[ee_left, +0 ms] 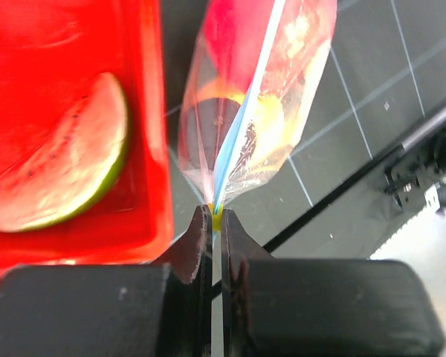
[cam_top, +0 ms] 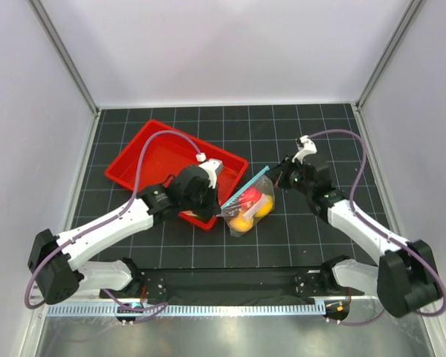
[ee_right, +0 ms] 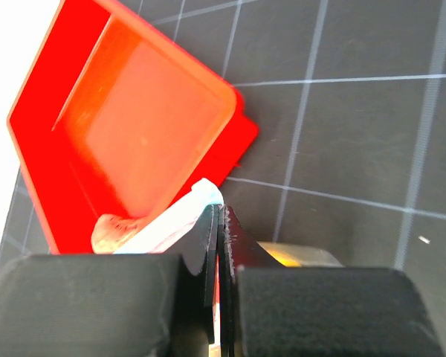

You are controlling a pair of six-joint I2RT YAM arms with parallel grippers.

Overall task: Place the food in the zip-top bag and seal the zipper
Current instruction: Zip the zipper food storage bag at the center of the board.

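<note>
While taut — zipper (cam_top: 254, 180) near-left to far-right

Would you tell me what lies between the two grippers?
The zip-top bag of food, its zipper spanning from left gripper to right gripper; the top view shows it.
</note>
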